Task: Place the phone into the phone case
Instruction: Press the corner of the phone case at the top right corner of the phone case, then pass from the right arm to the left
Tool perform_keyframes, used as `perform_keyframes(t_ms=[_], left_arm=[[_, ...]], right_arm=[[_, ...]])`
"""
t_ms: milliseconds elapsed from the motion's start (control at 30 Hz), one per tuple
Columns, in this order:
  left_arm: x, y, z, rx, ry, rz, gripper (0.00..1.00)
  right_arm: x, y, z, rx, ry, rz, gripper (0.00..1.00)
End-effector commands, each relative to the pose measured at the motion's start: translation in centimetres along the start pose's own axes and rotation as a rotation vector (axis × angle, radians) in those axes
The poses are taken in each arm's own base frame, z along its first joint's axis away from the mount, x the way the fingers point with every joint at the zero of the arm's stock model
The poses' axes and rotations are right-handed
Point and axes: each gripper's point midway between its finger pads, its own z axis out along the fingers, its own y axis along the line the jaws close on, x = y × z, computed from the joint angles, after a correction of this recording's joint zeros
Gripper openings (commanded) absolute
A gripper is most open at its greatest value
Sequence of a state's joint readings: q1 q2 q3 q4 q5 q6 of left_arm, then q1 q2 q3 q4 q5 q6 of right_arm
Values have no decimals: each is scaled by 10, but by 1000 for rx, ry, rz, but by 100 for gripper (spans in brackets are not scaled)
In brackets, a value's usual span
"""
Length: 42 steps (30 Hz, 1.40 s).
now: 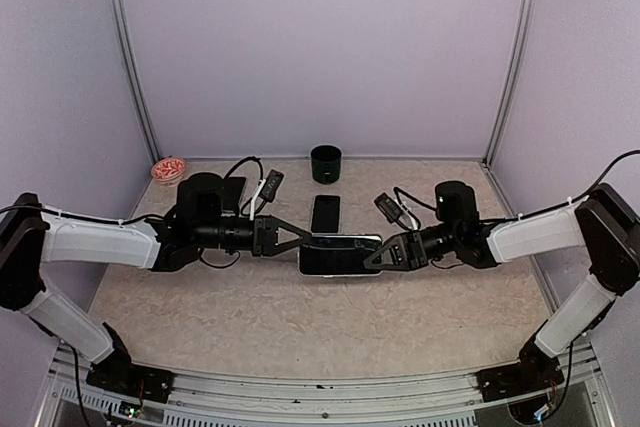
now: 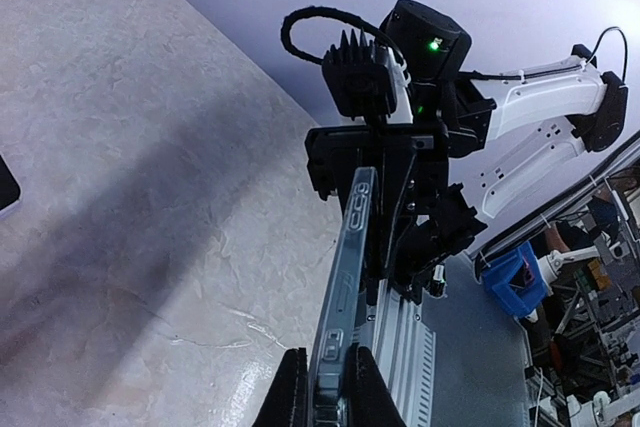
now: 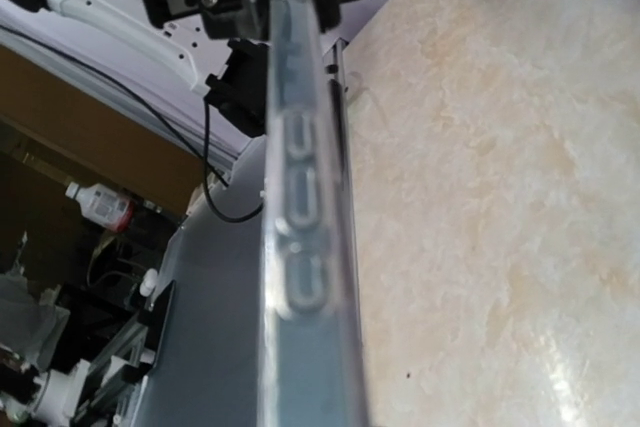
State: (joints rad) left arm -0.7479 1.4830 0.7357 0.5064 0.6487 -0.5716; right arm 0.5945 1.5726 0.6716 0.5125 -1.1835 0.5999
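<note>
The left pincer [image 1: 304, 241] and right pincer [image 1: 369, 255] grip the phone case [image 1: 338, 256].

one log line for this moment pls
left tool: shut on phone case | right tool: shut on its other end | phone: on table, uncased

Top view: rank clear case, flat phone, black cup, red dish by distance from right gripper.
1. clear case: centre, held in the right gripper.
2. phone: lying flat just behind the case.
3. black cup: back centre.
4. red dish: back left corner.
</note>
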Motion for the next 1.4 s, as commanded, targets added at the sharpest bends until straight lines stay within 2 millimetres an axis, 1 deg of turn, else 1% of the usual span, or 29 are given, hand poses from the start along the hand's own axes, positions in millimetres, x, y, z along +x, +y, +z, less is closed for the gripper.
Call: perform_keyframes(t_ms=[0, 33, 67, 133, 233, 333, 467, 533, 600, 700, 800, 833, 867, 933, 1033, 1267, 1367], left_arm=[[-17, -1, -7, -59, -40, 74, 14], [-18, -1, -8, -58, -43, 66, 27], [-19, 0, -10, -60, -47, 61, 36], [-26, -1, -16, -63, -63, 61, 49], [-38, -3, -24, -78, -79, 81, 59], [-50, -8, -25, -96, -65, 118, 64], [-53, -12, -17, -74, -4, 144, 66], [-47, -11, -11, -57, 52, 136, 66], [-38, -5, -1, -52, 114, 130, 66], [-29, -9, 10, -28, 179, 154, 65], [-15, -13, 22, -20, 259, 174, 65], [-9, -11, 28, -30, 289, 182, 65], [-5, -15, 32, -25, 312, 198, 65], [5, -14, 40, -20, 361, 201, 65], [13, -17, 49, 6, 404, 203, 65], [35, -18, 58, 41, 497, 205, 64], [43, -12, 61, 35, 526, 194, 60]], right_arm=[[-5, 6, 3, -4, 17, -22, 0], [-6, 6, 3, -2, 19, -27, 0], [-6, 7, 3, -2, 21, -34, 0], [-6, 8, 2, 6, 24, -46, 0], [-6, 9, 1, 22, 31, -61, 0], [-5, 10, 0, 29, 37, -75, 0], [-3, 12, 1, 33, 45, -91, 0], [-2, 14, 1, 31, 49, -97, 0], [0, 15, 3, 29, 57, -104, 0], [2, 19, 5, 24, 67, -115, 0], [2, 21, 6, 19, 72, -124, 0], [2, 22, 7, 17, 76, -125, 0], [3, 22, 7, 17, 78, -129, 0], [4, 23, 8, 13, 82, -132, 0], [6, 24, 9, 11, 87, -137, 0], [7, 27, 10, 3, 95, -151, 0], [8, 28, 11, -1, 97, -155, 0]])
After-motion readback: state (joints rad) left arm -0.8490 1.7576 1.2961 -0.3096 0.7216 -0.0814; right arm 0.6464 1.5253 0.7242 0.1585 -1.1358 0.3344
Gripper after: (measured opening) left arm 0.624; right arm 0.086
